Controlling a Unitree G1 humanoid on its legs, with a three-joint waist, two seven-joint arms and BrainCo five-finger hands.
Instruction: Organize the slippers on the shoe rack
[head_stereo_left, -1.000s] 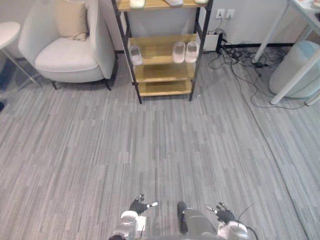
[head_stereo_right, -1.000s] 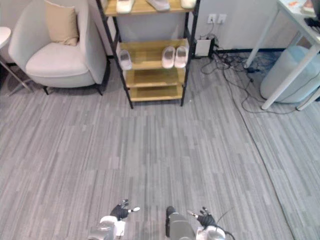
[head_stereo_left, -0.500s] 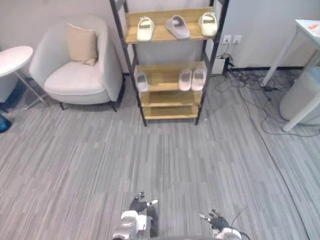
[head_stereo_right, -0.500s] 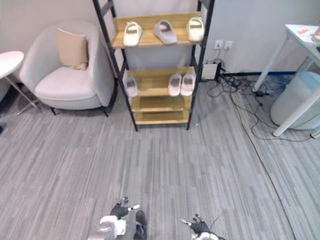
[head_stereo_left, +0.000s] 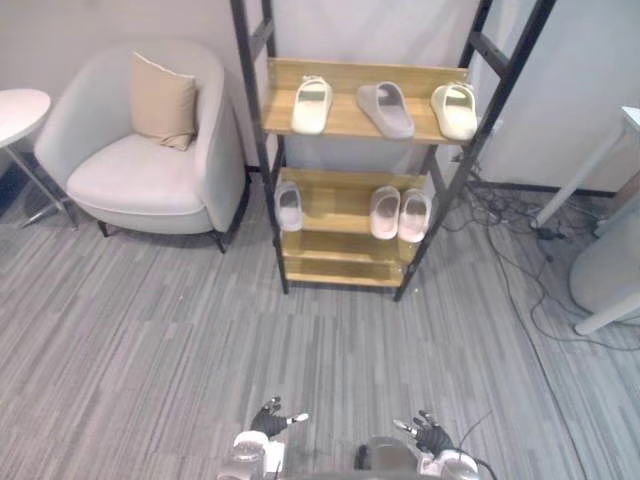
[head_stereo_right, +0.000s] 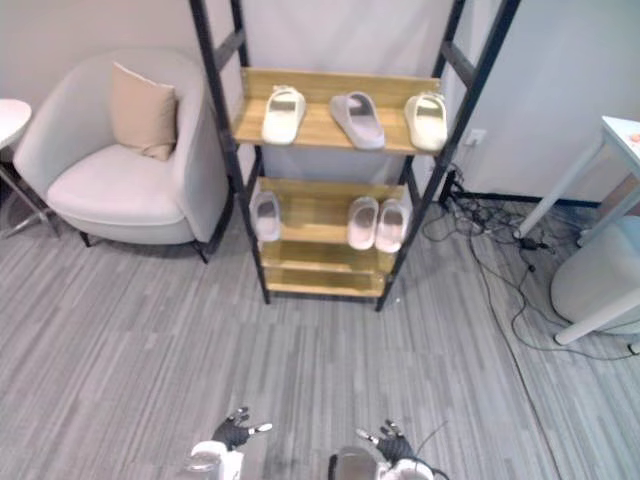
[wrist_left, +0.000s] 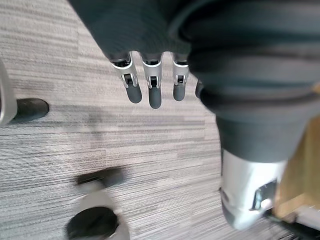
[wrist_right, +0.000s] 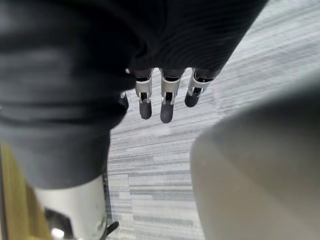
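Slippers already sit on two levels of the shoe rack. On the upper shelf are a cream slipper, a grey slipper and a pale slipper at the right end. On the shelf below, a lone grey slipper lies at the left end and a white pair lies side by side toward the right. Most have their long axis running front to back; the upper grey one is turned at an angle to its neighbours.

All lie straight ahead of the hands and well apart from them, across open floor. The lone slipper is on the side of the left hand, the pair and the pale one on the side of the right hand. Neither looks within reach, so closing the distance likely comes first.

Both hands hang low and hold nothing. The left hand's fingers and the right hand's fingers are straight and slightly apart.

Against half a second ago the whole view has shifted, so the camera has moved: the rack now looks nearer. The slippers keep their places on the shelves. An armchair stands just beside the rack.
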